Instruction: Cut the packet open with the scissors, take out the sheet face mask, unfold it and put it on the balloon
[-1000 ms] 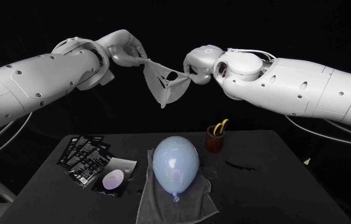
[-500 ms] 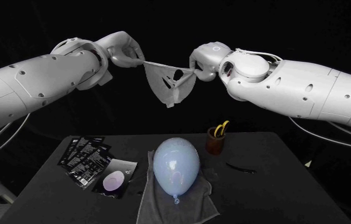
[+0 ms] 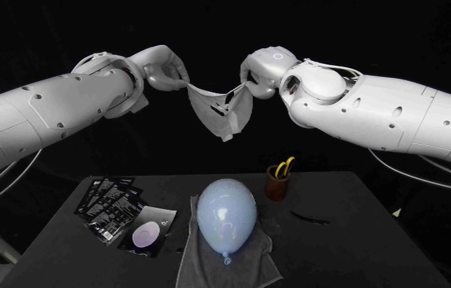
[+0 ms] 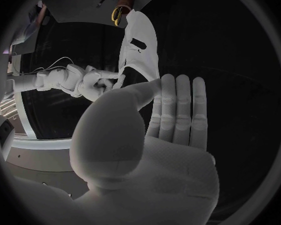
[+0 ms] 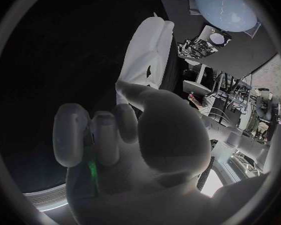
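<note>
High above the table the white sheet mask [image 3: 221,111] hangs partly unfolded between my two hands. My left hand [image 3: 165,68] pinches its one upper corner and my right hand [image 3: 261,70] pinches the other. The mask's top edge sags a little between them, and its lower part tapers to a point. In the left wrist view the mask [image 4: 140,47] hangs beyond my left hand [image 4: 162,112], with the right hand [image 4: 87,82] on its far edge. The right wrist view shows my right hand [image 5: 125,130] and the mask [image 5: 150,50]. The pale blue balloon [image 3: 225,212] lies below on a grey towel [image 3: 244,265].
Several dark packets [image 3: 108,197] are fanned out at the table's left, and the opened packet [image 3: 148,229] lies beside them. A brown cup with yellow-handled scissors [image 3: 278,177] stands right of the balloon. A small dark strip [image 3: 308,216] lies further to the right.
My right hand has risen a little, and the mask's top edge has slackened. The mask has spread a little wider.
</note>
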You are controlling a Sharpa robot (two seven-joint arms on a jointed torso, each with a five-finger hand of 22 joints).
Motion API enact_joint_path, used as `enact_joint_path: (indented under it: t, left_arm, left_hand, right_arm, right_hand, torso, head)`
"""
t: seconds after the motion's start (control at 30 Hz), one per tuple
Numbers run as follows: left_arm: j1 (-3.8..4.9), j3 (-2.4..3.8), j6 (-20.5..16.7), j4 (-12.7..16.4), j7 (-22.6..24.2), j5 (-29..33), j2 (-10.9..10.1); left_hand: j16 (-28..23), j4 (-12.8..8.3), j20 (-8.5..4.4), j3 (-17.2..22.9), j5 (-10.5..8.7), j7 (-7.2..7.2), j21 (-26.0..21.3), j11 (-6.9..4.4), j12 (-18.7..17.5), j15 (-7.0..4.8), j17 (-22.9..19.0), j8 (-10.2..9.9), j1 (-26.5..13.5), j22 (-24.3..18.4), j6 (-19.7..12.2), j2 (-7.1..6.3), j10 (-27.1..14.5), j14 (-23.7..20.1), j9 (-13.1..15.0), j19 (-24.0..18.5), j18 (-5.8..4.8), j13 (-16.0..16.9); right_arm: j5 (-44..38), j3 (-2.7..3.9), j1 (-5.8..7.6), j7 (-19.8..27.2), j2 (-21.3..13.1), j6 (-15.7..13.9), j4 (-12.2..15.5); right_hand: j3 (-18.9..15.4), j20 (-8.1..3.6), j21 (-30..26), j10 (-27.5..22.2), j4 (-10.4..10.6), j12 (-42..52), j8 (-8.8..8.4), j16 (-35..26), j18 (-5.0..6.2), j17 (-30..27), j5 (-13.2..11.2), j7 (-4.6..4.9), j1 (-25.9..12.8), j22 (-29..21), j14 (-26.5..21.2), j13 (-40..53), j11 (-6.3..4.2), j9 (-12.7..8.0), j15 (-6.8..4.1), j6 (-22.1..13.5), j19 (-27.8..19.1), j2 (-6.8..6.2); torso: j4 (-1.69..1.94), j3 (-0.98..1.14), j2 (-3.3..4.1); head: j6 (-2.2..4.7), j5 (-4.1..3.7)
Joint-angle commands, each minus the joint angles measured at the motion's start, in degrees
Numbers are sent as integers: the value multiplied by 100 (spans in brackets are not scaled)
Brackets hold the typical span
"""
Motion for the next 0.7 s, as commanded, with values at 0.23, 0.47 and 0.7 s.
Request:
enact_joint_path:
  t: [0.23,0.47,0.7]
  left_arm:
    - [8,-11,15,463,-91,539,-253]
    - [-63,-117,87,1450,-226,1176,-723]
    - [-238,-154,-50,2417,-286,1938,-1315]
  left_hand:
    - [69,-14,-13,44,24,0,60,-12,67,-39,6,50,-26,26,25,54,-38,-26,708,-55,84,36]
    - [85,-11,-10,54,24,-3,78,-14,88,-39,8,56,-39,37,26,53,-43,-29,722,-62,85,50]
    - [108,-9,-10,74,25,-8,103,-18,118,-42,12,64,-49,51,26,60,-47,-30,741,-68,90,70]
  right_arm:
    - [-217,10,44,120,2,131,30]
    - [-218,-8,39,306,-172,335,285]
    - [-295,-68,-38,392,-440,462,644]
  right_hand:
    - [11,2,3,46,37,13,40,28,-39,1505,36,17,11,1221,608,272,5,180,-20,52,254,-35]
    - [9,2,-16,50,41,22,41,26,-35,1502,36,16,9,1216,608,280,5,180,-20,53,247,-37]
    - [8,2,-32,47,45,15,41,28,-32,1505,36,14,8,1212,608,275,5,181,-19,52,241,-39]
  torso:
    - [7,2,0]
    - [9,6,-15]
    - [6,19,-63]
  head:
    - [-17,-18]
    - [-45,-23]
    - [-117,-66]
